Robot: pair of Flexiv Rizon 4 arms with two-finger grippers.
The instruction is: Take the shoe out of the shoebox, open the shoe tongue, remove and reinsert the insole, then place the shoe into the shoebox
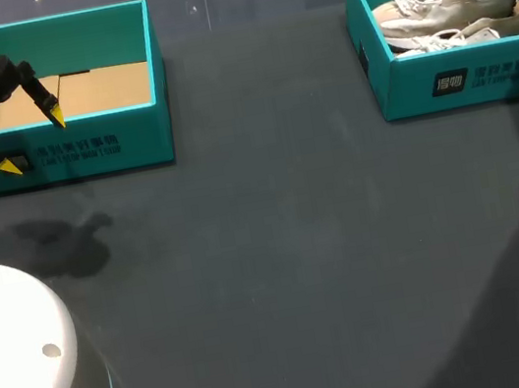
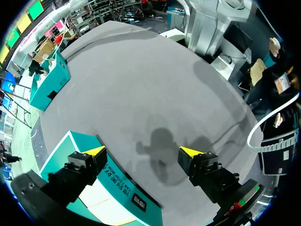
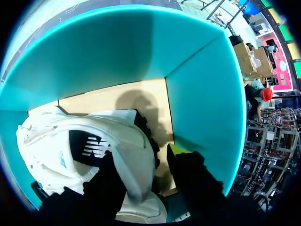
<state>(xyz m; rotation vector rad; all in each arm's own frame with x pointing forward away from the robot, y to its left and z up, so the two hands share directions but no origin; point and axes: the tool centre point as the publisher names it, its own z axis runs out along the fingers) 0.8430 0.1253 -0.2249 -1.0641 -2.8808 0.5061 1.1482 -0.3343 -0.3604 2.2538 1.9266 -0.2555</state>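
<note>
Shoes [image 1: 448,8] are seen lying in the right box [image 1: 465,80], at the table's far right; two appear there, laces up, soles toward the near wall. In the R wrist view one shoe [image 3: 94,150] fills the box, heel collar up, cardboard floor visible behind it.

R gripper [image 3: 146,174]: inside the right box, at the shoe's heel. One finger is seen inside the collar, the other outside it, w/ a yellow tip just showing by the box wall. Heel wall sits between the fingers; whether both press on it can't be told, since contact pts are hidden by the black finger bodies.

L gripper [image 1: 31,138]: held over the near wall of the left box [image 1: 63,152], fingers spread wide, nothing between them. L wrist view confirms: one tip over the box rim, the other over bare table [image 1: 282,270]. Left box shows only a cardboard floor.

Progress (judgement): shoe lies in a box, w/ R fingers at its heel. This fits a put-back being finished. Tongue and insole state can't be read: tongue is hidden under laces in the head view, and the shoe's inside is dark in the wrist view.
</note>
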